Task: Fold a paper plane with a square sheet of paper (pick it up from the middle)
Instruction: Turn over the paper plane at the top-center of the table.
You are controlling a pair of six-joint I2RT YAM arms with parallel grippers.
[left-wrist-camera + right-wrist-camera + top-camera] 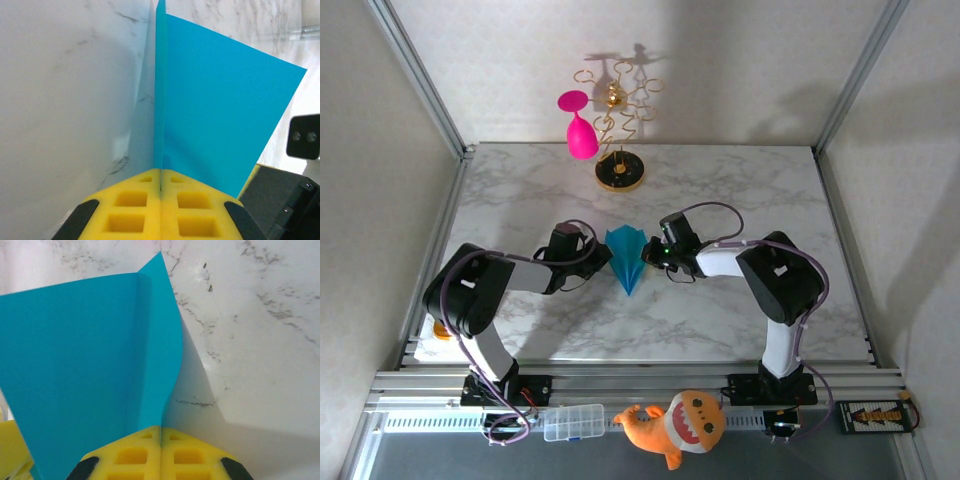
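Paper plane (626, 258) mid marble tabletop (740, 190)

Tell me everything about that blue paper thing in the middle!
The paper plane is thin, plain turquoise paper, smooth and matte, folded into a dart: wide at the far end, narrowing to a point aimed toward the arms' bases. Sharp creases run along it. It is at the middle of the marble table, nearer than the gold stand; whether it rests there or is lifted is unclear. The left gripper and right gripper pinch it from opposite sides, both shut on it.
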